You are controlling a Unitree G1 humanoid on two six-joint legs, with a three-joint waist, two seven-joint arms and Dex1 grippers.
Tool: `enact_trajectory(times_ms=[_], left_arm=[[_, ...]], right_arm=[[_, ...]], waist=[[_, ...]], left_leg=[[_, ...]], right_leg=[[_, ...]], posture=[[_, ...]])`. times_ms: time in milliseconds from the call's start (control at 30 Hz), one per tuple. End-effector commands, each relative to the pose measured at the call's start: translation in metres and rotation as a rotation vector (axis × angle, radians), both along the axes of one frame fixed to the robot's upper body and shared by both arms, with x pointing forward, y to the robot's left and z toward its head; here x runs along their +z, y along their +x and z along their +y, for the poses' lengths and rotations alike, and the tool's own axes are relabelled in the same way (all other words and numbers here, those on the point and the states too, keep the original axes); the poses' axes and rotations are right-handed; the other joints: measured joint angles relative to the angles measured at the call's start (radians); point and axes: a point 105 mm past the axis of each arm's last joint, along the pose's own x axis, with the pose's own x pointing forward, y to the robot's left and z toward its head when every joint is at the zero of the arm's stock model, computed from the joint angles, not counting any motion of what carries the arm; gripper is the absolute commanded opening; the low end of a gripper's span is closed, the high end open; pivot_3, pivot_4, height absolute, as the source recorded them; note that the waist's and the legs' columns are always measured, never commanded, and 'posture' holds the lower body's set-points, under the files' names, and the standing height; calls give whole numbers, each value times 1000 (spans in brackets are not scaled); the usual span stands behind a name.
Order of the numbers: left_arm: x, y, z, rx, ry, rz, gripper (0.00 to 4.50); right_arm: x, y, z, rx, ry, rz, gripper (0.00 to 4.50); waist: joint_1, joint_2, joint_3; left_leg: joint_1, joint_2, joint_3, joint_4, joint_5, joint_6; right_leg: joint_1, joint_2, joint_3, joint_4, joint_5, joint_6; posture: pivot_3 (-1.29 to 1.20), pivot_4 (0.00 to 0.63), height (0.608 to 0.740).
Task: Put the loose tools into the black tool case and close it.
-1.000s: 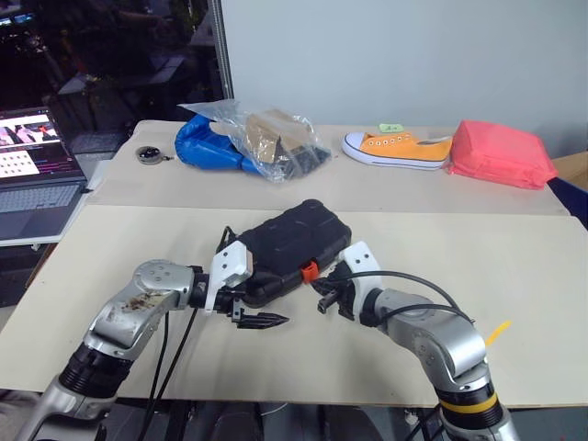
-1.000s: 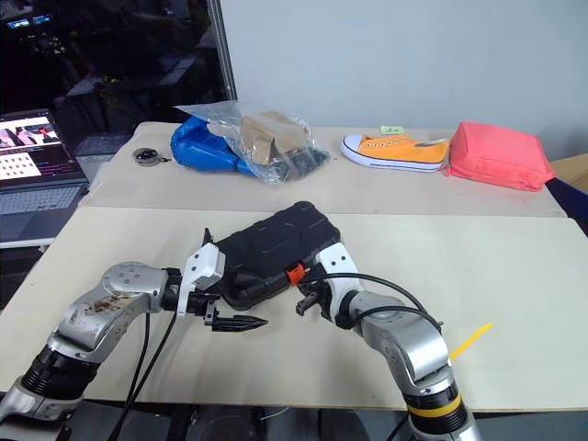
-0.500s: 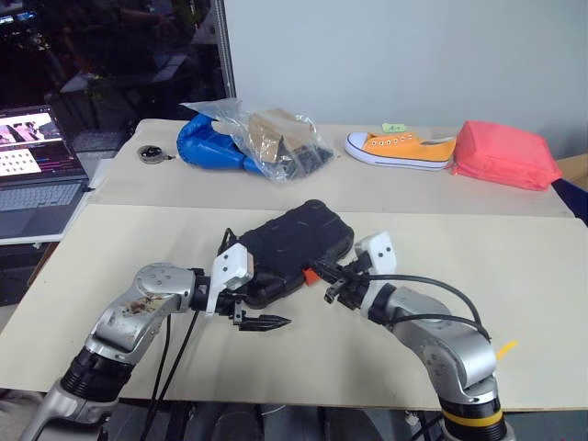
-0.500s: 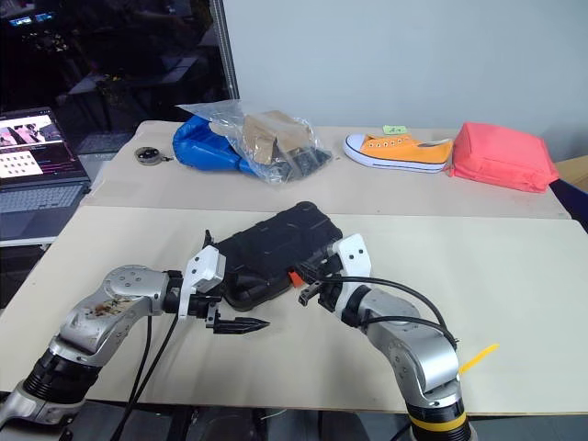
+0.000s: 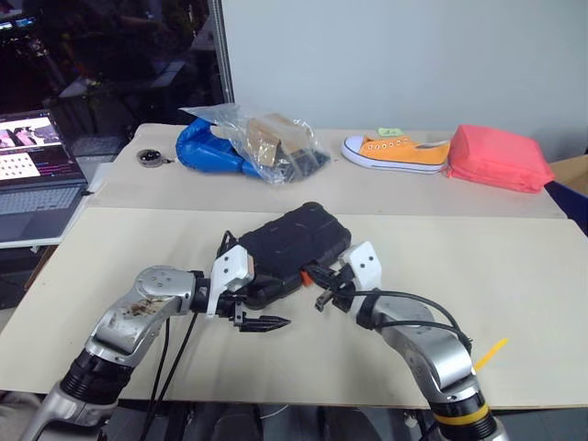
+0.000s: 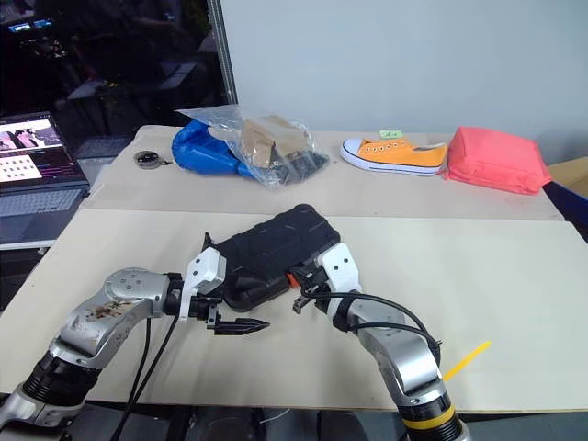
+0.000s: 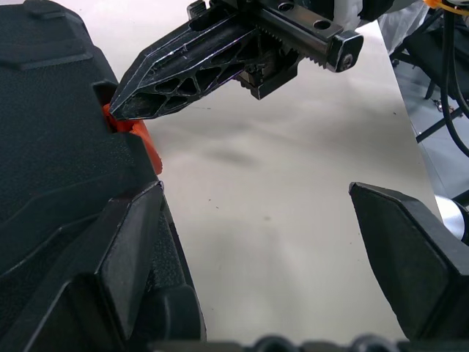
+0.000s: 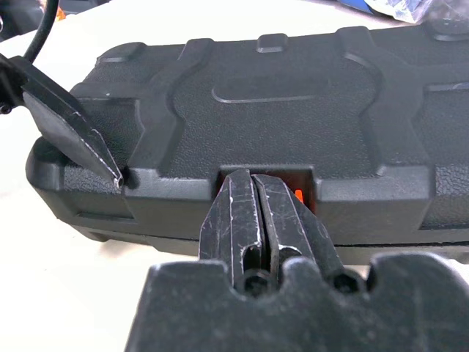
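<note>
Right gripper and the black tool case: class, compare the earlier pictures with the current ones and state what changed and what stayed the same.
The right gripper, fingers shut, swung up and back down; its tips now press at the orange latch of the black tool case. Nothing was grasped or released. The case stayed closed in place, and the left gripper stayed open against its corner.

Closed black tool case, flat on table.

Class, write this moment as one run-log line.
case: black tool case lid down | right gripper: shut, tips at orange latch | left gripper: open beside case | stage: latching
</note>
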Motion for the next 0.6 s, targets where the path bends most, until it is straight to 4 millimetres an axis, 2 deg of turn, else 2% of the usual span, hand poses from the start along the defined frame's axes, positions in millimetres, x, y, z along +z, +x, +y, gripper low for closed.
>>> enact_trajectory(times_ms=[33, 600], left_arm=[[-15, -6, -1, -1, 35, 67, 4357], [-15, -6, -1, 8, 33, 74, 4357]], right_arm=[[-42, -5, -7, -36, -59, 138, 75], [-74, -11, -16, -58, -154, 195, 75]], waist=[[0, 0, -3], [1, -1, -12]], left_leg=[[0, 0, 0, 0, 0, 0], [5, 1, 0, -2, -2, -4]], right_leg=[[0, 0, 0, 0, 0, 0], [0, -5, 1, -1, -4, -7]], posture=[[0, 150, 740], [0, 150, 740]])
